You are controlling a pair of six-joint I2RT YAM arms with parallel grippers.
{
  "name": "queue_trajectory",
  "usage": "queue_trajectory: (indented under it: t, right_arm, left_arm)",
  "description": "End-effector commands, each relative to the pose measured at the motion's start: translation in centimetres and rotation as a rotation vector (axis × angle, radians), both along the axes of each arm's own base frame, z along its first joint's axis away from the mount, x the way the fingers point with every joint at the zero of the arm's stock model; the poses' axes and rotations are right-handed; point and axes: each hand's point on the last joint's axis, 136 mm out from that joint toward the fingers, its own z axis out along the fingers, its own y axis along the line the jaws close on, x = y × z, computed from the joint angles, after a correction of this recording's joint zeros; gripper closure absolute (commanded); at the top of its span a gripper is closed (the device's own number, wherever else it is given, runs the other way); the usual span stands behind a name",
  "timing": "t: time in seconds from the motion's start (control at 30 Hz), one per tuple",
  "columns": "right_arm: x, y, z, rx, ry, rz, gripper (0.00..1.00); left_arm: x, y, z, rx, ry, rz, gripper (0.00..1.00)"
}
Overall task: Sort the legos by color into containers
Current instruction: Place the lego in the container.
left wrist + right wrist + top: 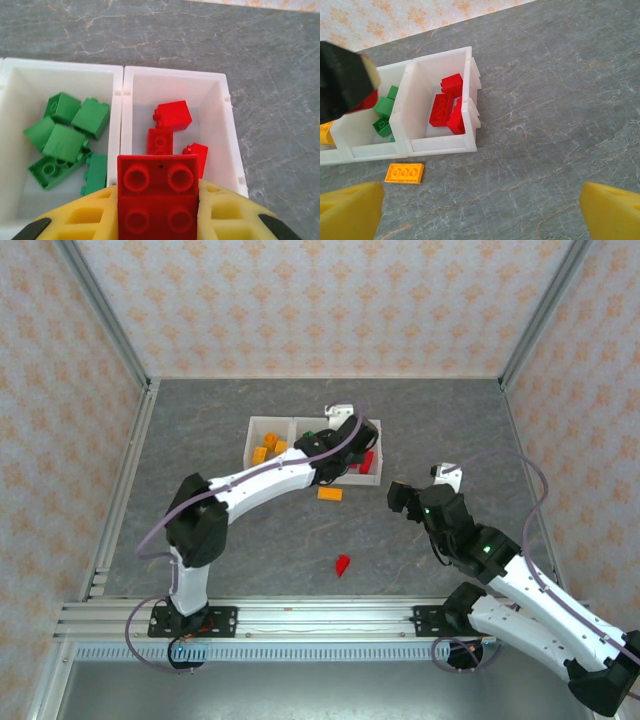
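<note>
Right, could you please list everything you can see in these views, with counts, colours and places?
Bins: three, white, joined in a row mid-table.
Orange bricks: several, leftmost bin in the top view.
Green bricks: about six, middle bin.
Red bricks: three, rightmost bin.
Held brick: one, red, above the red bin's near edge.
Flat plate: one, orange, on the table just in front of the bins.
Loose piece: one, red, on the table nearer the arm bases.
Table: one, grey marbled.
Left arm: jaws shut on the held brick.
Right arm: jaws open, empty, right of the bins.
</note>
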Motion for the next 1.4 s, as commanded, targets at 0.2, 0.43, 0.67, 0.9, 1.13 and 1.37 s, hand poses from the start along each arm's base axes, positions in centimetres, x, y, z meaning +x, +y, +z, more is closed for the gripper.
queue_trajectory:
  t: [0.2, 0.43, 0.67, 0.9, 1.13, 1.37]
  right_arm:
    - [0.1, -1.1, 0.4, -0.004, -0.024, -0.059, 0.0]
    - [0.1, -1.0, 0.4, 0.002, -0.025, -0.055, 0.0]
    - [0.1, -0.9, 0.3, 0.003, -0.023, -0.05, 0.0]
    - [0.1, -0.9, 0.2, 0.003, -0.021, -0.047, 0.0]
    - [0.1, -0.9, 0.1, 0.001, -0.019, -0.047, 0.0]
    - [0.3, -0.7, -0.3, -0.013, -0.003, -0.043, 0.0]
  left_arm:
    - [4.6, 0.0, -2.8, 0.096, -0.022, 0.032, 0.78]
    - [6.7, -1.0, -4.6, 0.109, -0.041, 0.038, 0.78]
    - [8.6, -2.5, -5.5, 0.095, -0.062, 0.041, 0.76]
    - [10.5, -3.1, -5.2, 0.087, -0.079, 0.057, 0.4]
    - [11.0, -3.3, -1.9, 0.041, -0.107, 0.003, 0.07]
    - [9.2, -3.1, 1.5, 0.036, -0.103, -0.094, 0.01]
